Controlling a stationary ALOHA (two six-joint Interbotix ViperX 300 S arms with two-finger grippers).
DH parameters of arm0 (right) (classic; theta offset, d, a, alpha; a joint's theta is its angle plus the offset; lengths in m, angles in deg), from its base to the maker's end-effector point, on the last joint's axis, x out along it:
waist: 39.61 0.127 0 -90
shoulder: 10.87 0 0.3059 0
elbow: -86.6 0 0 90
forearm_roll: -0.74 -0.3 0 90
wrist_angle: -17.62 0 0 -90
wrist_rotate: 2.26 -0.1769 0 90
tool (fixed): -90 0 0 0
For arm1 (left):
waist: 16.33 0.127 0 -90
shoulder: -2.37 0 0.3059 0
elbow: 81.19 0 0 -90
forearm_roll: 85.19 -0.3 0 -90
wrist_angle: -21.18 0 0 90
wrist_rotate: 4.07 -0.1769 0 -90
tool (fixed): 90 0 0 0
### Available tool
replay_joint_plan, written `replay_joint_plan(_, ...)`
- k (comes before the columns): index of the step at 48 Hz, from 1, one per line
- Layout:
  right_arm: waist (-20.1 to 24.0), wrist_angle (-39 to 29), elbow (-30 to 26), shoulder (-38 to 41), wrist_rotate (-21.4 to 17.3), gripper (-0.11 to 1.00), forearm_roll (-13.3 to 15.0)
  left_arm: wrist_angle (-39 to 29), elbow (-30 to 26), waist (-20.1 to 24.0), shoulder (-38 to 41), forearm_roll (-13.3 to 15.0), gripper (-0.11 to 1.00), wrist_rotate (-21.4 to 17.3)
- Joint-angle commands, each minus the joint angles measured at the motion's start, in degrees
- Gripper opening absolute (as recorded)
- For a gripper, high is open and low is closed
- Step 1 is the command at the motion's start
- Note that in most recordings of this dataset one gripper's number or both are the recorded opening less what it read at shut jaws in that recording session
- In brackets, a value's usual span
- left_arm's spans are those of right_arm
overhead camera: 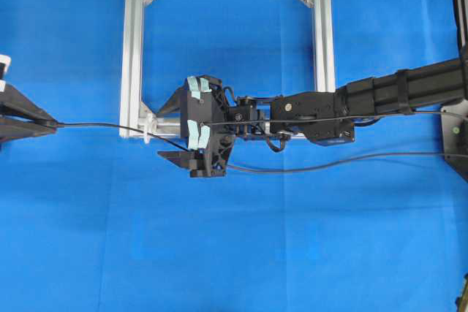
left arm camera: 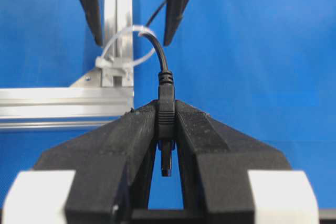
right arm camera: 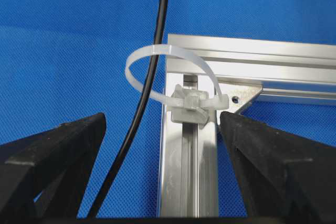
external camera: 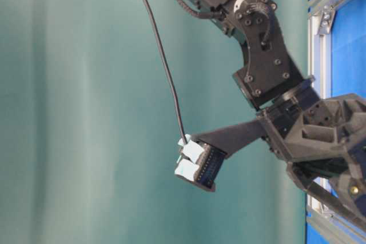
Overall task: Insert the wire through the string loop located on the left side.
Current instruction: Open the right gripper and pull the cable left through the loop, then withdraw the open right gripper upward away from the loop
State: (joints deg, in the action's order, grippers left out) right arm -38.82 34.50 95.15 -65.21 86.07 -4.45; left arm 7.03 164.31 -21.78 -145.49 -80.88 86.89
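The left gripper (left arm camera: 167, 129) is clamped tight on the plug end of the wire (left arm camera: 166, 109), jaws pinched in on the ribbed collar so the dark tip pokes out behind them, and it sits at the far left edge of the overhead view (overhead camera: 51, 126), well away from the frame. From there the wire (overhead camera: 95, 125) runs in a thin black line across the blue worktop (overhead camera: 66, 239) toward the frame's lower left corner. And yes, it goes through: in the right wrist view the wire (right arm camera: 149, 77) passes inside the string loop (right arm camera: 157, 52), a white band arching up off its small fastener on the silver frame (right arm camera: 189, 171). The left wrist view agrees, with the cable curving up out of the jaws and into the string loop (left arm camera: 131, 30) beside the frame (left arm camera: 63, 103). The right gripper (overhead camera: 196, 127) hangs over that same corner with its jaws spread wide and nothing between them; its two black fingers (right arm camera: 52, 161) stand either side of the frame rail, the wire passing between them without a grip on it. In the overhead view the string loop (overhead camera: 148, 128) is a tiny white shape on the frame (overhead camera: 131, 49), just left of the right gripper. Past the gripper, the wire trails off to the right edge of the worktop. The table-level view shows an arm's taped wrist camera, with its own cable slanting up from it.
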Motion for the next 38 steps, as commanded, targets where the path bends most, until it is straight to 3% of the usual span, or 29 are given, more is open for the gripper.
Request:
replay_joint_plan(1, -0.2, 0.4, -1.0, -2.5, 0.0, 0.94, -0.2, -1.9, -1.8, 0.2, -0.9, -0.2, 0.07, 0.0)
replay_joint_plan(34, -0.2, 0.3, -1.0, -2.4, 0.0, 0.94, -0.2, -1.2, -1.2, -0.4, -0.1, -0.1, 0.08, 0.3)
replay_joint_plan(38, -0.2, 0.3, -1.0, -2.4, 0.0, 0.94, -0.2, -1.1, -1.2, -0.4, -0.1, 0.0, 0.23, 0.3)
